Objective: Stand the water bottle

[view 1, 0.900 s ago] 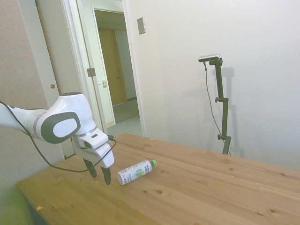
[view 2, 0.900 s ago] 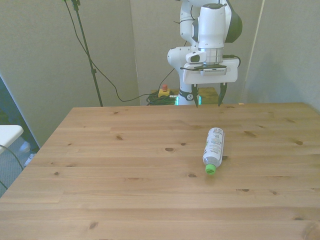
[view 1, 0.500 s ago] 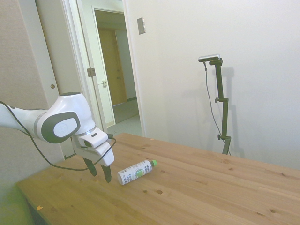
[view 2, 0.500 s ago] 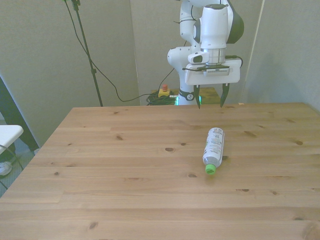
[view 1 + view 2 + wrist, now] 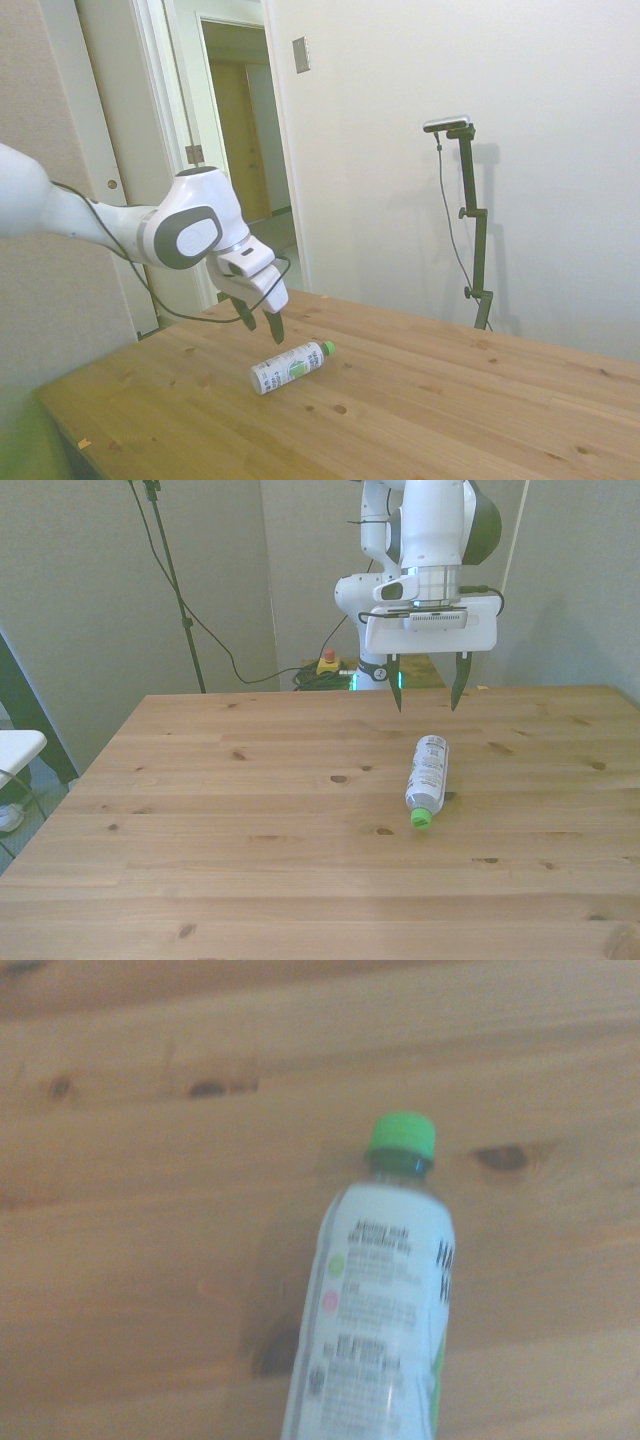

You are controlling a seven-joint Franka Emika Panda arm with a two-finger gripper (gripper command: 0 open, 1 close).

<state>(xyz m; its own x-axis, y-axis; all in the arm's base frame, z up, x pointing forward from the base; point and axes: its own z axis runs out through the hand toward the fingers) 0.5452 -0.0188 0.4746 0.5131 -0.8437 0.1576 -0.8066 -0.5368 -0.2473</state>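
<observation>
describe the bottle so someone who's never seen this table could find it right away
On the wooden table, below the open gripper, the water bottle lies on its side. It is the only loose thing there: small, clear, white label, green cap.

Water bottle [image 5: 428,771]: green cap, white label, dark text; table [image 5: 250,880] pale knotty wood.

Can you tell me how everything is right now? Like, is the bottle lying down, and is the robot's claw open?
water bottle: lying on its side on the table, green cap on, nothing touching it.
gripper: open, empty, in the air above the bottle.
table: holds only the bottle.
door: open, in the side view.
</observation>
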